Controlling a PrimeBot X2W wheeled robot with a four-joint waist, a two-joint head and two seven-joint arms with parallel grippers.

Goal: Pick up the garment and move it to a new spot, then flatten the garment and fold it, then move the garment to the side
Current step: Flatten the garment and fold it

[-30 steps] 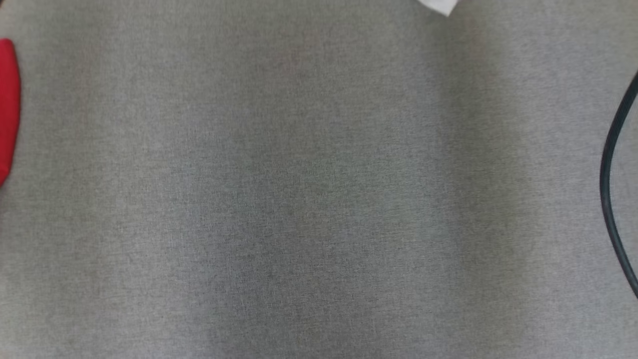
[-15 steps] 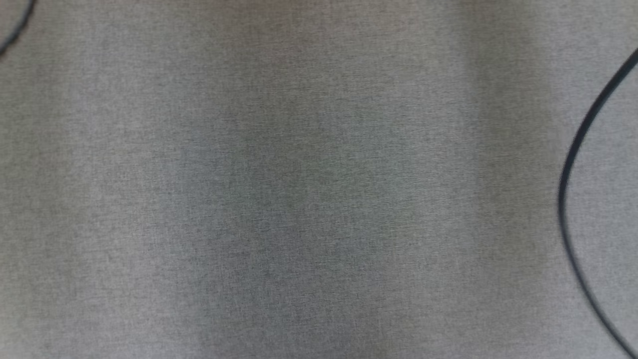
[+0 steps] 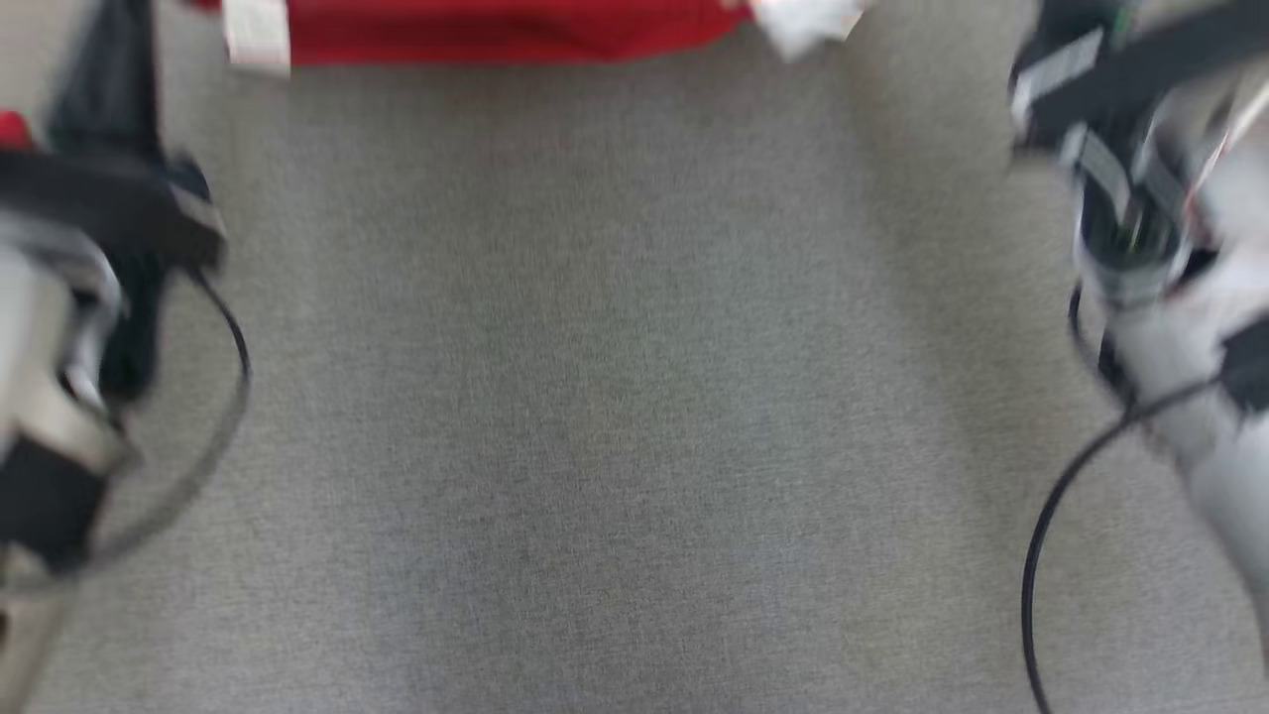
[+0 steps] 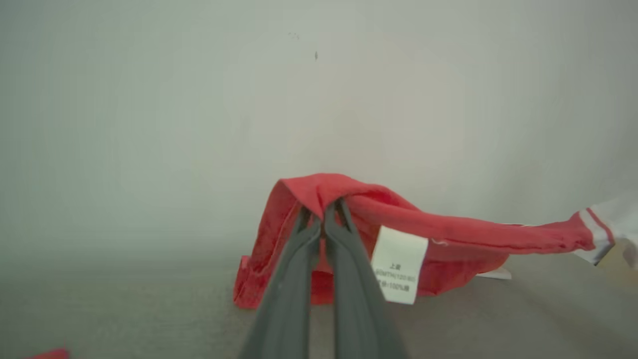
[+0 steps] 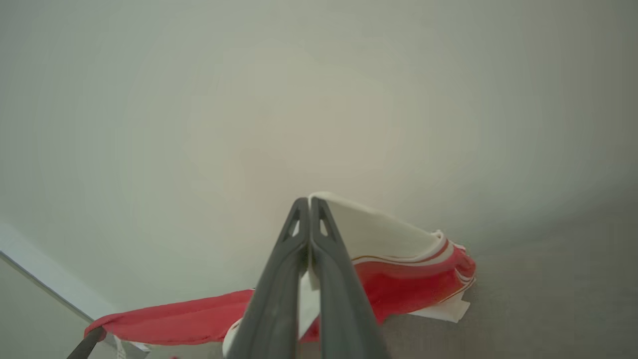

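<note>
Both grippers are clamped tight on the garment [image 3: 496, 35]: the left gripper [image 4: 322, 212] pinches a raised fold of red cloth just beside the white care label [image 4: 398, 264], and the right gripper [image 5: 309, 202] nips the white, red-striped end. The garment is strung between them along the far edge of the grey table [image 3: 634, 397], its lower part trailing on the surface. This looks like the pick-and-move stage, with flattening, folding and setting aside yet to do.
</note>
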